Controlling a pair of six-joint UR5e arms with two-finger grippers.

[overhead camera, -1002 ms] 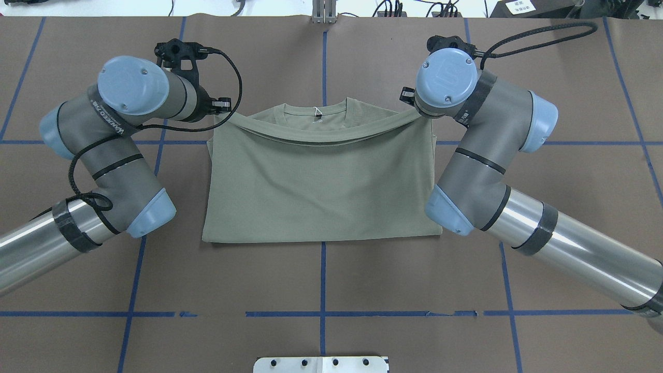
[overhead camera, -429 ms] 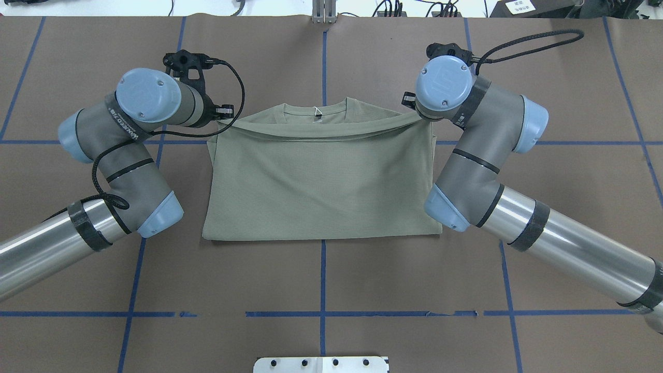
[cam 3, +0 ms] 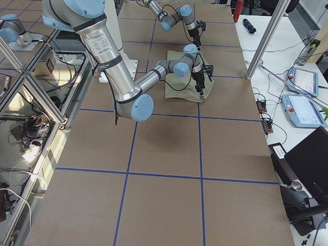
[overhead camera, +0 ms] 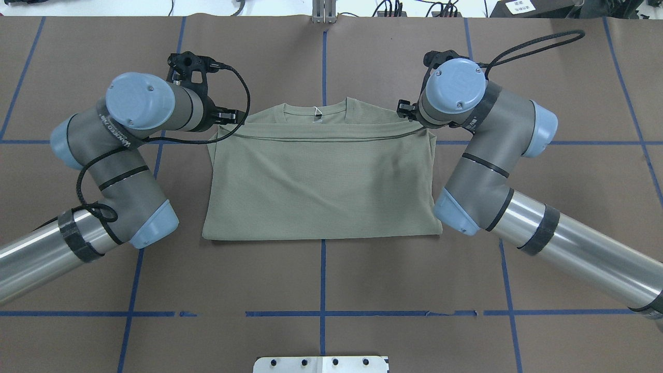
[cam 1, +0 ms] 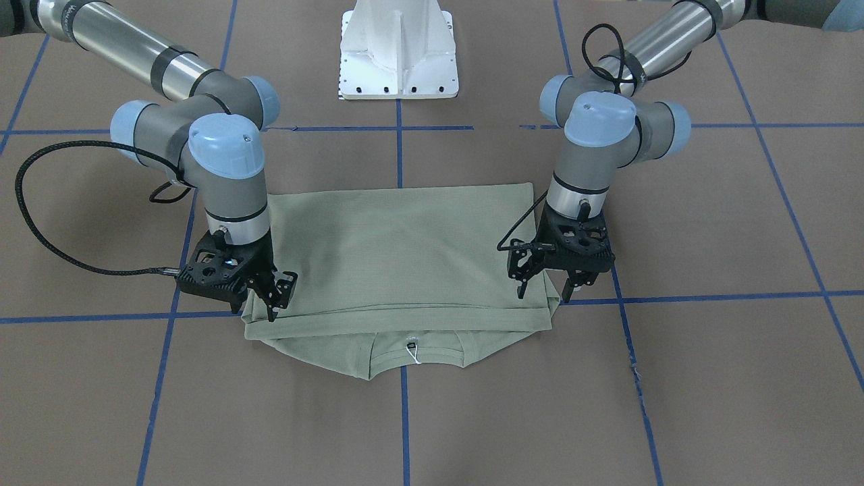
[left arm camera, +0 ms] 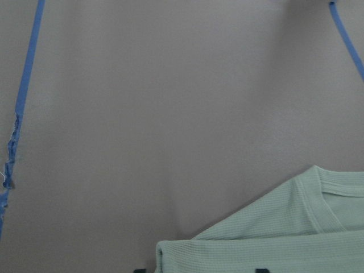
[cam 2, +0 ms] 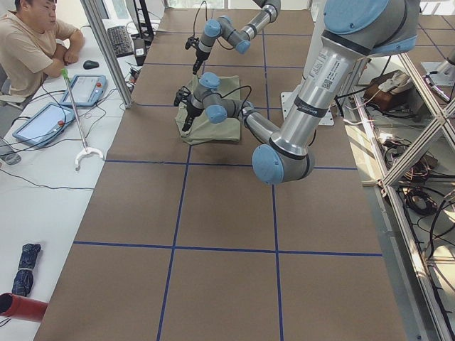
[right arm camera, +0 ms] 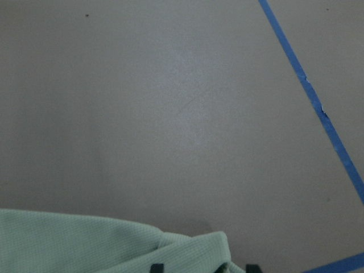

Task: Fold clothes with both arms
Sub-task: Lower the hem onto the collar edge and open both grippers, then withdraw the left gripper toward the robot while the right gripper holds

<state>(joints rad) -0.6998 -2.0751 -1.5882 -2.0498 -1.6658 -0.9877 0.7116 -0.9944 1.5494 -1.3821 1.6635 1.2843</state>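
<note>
Brown paper marked with blue tape lines (overhead camera: 322,280) covers the table (overhead camera: 570,171). In the overhead view, the two silver-grey arms come in from 8 and 4 o'clock, the left arm (overhead camera: 119,160) and the right arm (overhead camera: 492,166) bending in toward the table's middle.

Between them lies the sage-green shirt (overhead camera: 321,181), doubled over into a flat rectangle just toward 12 o'clock from the table's centre. Its fold is on the 6 o'clock side, and the loose top edge runs straight across just short of the neckline.

A white pedestal base (cam 1: 398,54) stands at the robot's end of the table.

The left gripper (cam 1: 544,294) points down at the shirt's 10 o'clock corner, its fingers spread wide with the cloth corner between them. The right gripper (cam 1: 279,300) points down at the 2 o'clock corner, its fingers also apart around the cloth.

The ribbed collar (overhead camera: 316,110) shows past the top edge at 12 o'clock, with a white tag string (cam 1: 412,352) at its middle.
</note>
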